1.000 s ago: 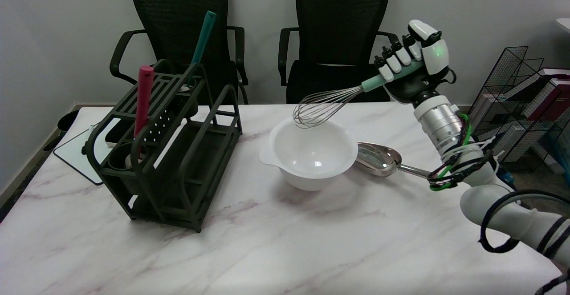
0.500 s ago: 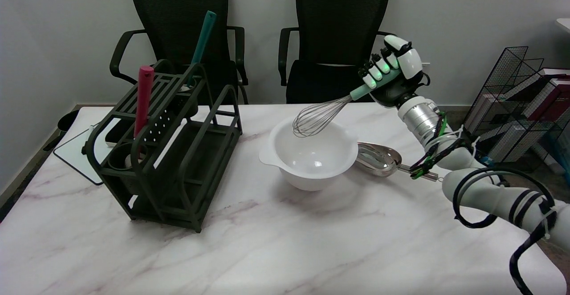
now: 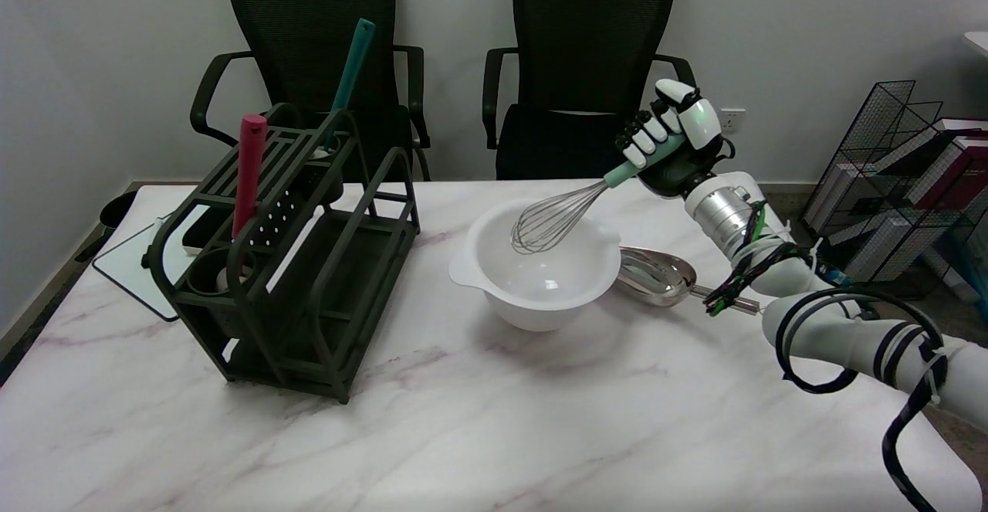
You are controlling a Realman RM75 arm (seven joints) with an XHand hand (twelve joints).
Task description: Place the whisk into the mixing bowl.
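Gripping the whisk [image 3: 557,217] by its teal handle, the right hand's [image 3: 673,147] fingers wrap tight — wires over the mixing bowl [image 3: 536,266].

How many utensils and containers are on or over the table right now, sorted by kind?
Whisks: 1, the whisk held by the right hand
Bowls: 1, the mixing bowl
Metal scoops: 1
Racks: 1
Handled utensils in the rack: 2, red, teal
Total: 6

Wire whisk [image 3: 552,218], glossy white bowl [image 3: 540,276], polished marble table [image 3: 463,419]
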